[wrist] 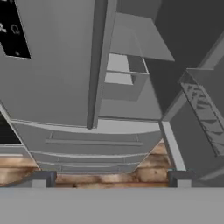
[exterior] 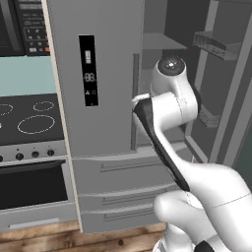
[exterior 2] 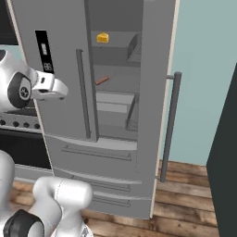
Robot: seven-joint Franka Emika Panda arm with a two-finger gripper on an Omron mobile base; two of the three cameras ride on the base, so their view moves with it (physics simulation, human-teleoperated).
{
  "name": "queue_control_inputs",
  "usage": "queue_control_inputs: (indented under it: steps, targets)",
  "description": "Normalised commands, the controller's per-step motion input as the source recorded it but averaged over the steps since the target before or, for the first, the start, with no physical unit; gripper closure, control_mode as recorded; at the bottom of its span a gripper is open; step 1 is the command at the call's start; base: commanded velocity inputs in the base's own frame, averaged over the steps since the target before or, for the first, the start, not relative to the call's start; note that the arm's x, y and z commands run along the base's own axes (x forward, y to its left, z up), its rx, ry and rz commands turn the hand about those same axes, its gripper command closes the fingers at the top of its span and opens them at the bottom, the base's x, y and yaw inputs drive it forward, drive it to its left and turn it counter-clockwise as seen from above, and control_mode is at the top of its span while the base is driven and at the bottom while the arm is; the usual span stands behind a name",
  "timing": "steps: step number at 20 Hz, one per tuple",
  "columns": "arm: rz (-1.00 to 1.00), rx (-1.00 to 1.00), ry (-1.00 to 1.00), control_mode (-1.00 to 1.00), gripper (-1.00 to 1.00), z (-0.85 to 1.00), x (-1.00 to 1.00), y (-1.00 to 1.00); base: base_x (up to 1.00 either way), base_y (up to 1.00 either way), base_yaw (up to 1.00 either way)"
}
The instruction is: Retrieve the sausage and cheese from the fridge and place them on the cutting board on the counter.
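The grey fridge (exterior 2: 60,115) stands with its left door shut and its right door (exterior 2: 157,92) swung open. Inside, the yellow cheese wedge (exterior 2: 102,37) sits on an upper shelf. The reddish-brown sausage (exterior 2: 102,80) lies on the shelf below it. My gripper (wrist: 111,179) is open and holds nothing. It hangs in front of the shut left door, aimed at that door's vertical handle (wrist: 97,65) and the bottom drawers (wrist: 94,148), short of the open compartment. The white hand (exterior 2: 53,88) shows beside the black display panel (exterior 2: 42,48). The cutting board and the counter are out of view.
A black-topped stove (exterior: 34,118) with an oven (exterior: 29,187) stands left of the fridge, with a microwave (exterior: 24,24) above it. The open door's bar handle (exterior 2: 171,125) juts out on the right, and door bins (exterior: 214,47) line its inside. The floor (exterior 2: 185,194) is wooden.
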Motion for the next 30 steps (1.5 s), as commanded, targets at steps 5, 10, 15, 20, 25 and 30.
queue_control_inputs:
  steps: [5, 10, 15, 20, 25, 30]
  targets:
    - [0.15, 0.22, -0.01, -1.00, -1.00, 0.00, 0.59, 0.00, 0.00, 0.00, 0.00]
    - [0.10, 0.20, 0.03, -1.00, -1.00, 0.00, 0.70, 0.00, 0.00, 0.00, 0.00]
    - [0.00, 0.01, 0.02, -1.00, -1.00, 0.00, 0.51, 0.00, 0.00, 0.00, 0.00]
    - [0.00, 0.00, 0.00, -1.00, -1.00, 0.00, 0.50, 0.00, 0.00, 0.00, 0.00]
    - [0.00, 0.00, -0.04, -1.00, -1.00, 0.00, 0.68, 0.00, 0.00, 0.00, 0.00]
    - [0.00, 0.00, -0.12, -1.00, -1.00, 0.00, 0.58, 0.00, 0.00, 0.00, 0.00]
